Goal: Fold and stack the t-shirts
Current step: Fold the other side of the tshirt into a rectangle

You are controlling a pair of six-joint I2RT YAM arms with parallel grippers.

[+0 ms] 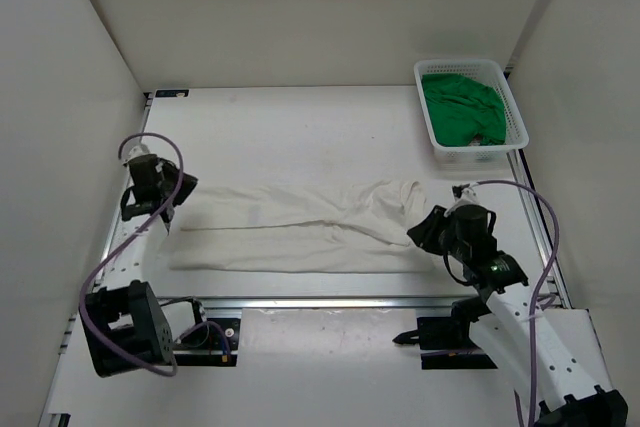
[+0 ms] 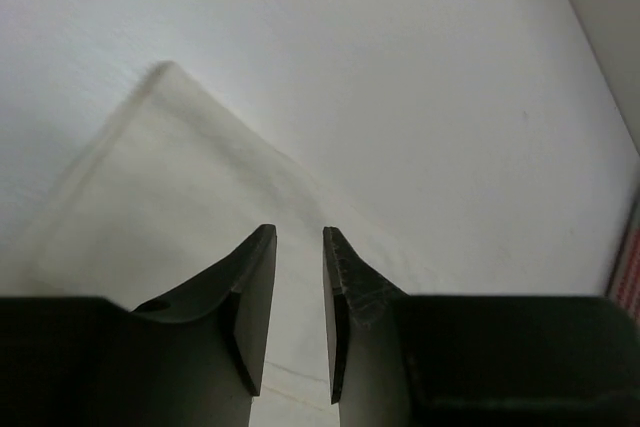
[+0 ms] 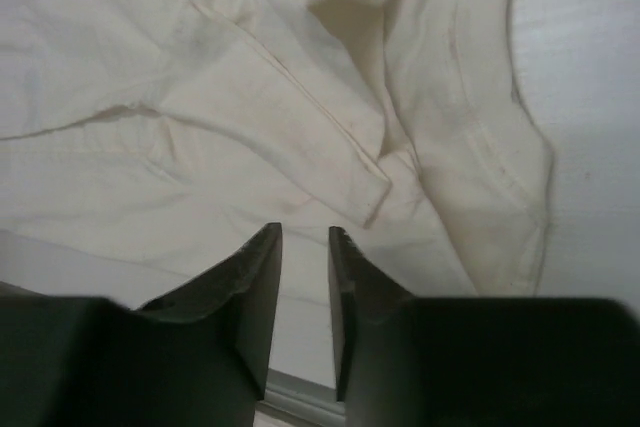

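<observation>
Poised at opposite ends of the rumpled white cloth t-shirt (image 1: 290,232), stretched left-to-right, with left hand (image 2: 298,232) and right hand (image 3: 303,230) equally near, both narrow, gripping nothing.

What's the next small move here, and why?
Probably lower the right claw to pinch the bunched right end of the white t-shirt: the shirt lies as a long strip, that end is rumpled, and the claw hangs just short of it, empty.
</observation>
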